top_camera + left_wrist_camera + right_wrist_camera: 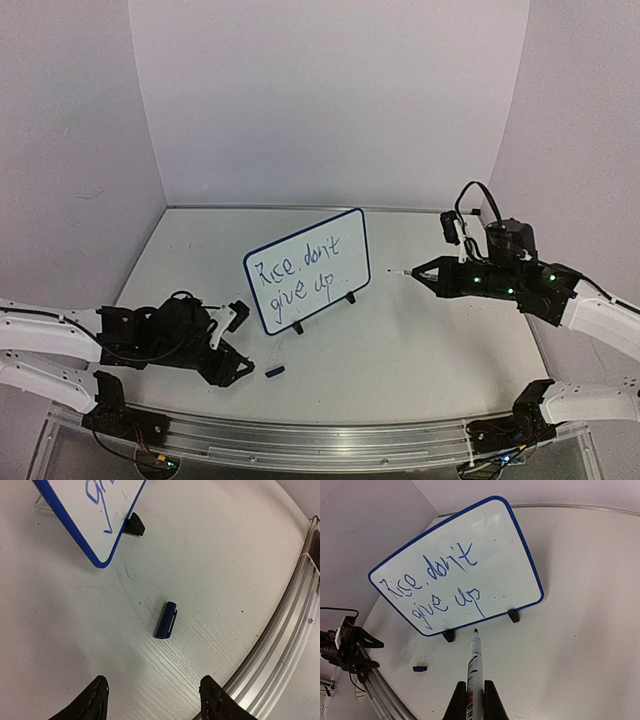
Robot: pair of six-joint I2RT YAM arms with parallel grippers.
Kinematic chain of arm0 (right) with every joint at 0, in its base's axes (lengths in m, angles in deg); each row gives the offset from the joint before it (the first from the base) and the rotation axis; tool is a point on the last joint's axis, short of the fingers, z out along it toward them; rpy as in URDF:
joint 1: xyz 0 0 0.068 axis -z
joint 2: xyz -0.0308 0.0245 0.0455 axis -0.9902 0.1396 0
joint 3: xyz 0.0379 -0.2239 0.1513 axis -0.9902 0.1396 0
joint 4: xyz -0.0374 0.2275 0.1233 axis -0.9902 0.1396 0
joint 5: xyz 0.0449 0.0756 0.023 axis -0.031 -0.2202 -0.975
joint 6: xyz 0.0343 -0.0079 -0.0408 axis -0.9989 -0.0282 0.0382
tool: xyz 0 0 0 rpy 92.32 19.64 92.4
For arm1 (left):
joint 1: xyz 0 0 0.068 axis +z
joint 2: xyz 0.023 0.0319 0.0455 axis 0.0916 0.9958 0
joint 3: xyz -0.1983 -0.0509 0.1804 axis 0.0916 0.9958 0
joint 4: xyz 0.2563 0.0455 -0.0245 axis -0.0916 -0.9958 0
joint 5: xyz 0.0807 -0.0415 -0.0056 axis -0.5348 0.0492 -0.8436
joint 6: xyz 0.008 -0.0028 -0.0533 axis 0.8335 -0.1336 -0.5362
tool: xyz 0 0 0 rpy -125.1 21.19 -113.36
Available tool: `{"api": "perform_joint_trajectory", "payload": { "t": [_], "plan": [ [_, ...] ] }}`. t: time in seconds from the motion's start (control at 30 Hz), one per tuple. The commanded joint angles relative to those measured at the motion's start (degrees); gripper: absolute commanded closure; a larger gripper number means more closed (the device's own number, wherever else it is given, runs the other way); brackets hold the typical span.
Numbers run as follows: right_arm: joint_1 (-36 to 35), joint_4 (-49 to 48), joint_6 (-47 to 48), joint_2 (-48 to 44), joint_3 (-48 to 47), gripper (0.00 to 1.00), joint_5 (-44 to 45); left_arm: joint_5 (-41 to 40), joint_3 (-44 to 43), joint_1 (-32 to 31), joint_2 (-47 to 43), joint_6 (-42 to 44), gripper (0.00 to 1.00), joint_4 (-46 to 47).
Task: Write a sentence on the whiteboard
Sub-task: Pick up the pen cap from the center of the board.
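The whiteboard (306,270) stands tilted on two black clip feet at the table's middle. It bears the sentence (297,274) "Rise, don't give up" in two blue lines, also clear in the right wrist view (437,582). My right gripper (428,275) is shut on a white marker (474,667) whose uncapped tip points at the board's lower edge, a short way off it. My left gripper (232,362) is open and empty, low over the table. The blue marker cap (166,620) lies ahead of it, below the board's corner (102,560).
The cap also shows in the top view (274,372) and the right wrist view (420,669). A metal rail (330,440) runs along the near table edge. White walls close the table at left, back and right.
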Motion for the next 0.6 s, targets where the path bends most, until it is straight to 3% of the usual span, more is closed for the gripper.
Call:
{"api": "perform_joint_trajectory", "payload": {
  "t": [0.0, 0.2, 0.57],
  "plan": [
    [-0.03, -1.42, -1.04, -0.26, -0.39, 1.0, -0.18, -5.99, -3.12, -4.26, 9.84, 1.89, 0.4, 10.23],
    [-0.01, -2.01, -1.15, 0.43, -0.37, 1.0, -0.69, -7.39, -7.57, -7.26, 22.13, 5.45, 0.49, 12.42],
    [-0.01, -2.13, -1.42, -0.2, 0.19, 1.0, -0.87, -7.09, -8.88, -7.45, 28.46, 7.23, 0.55, 14.41]
  ]
}}
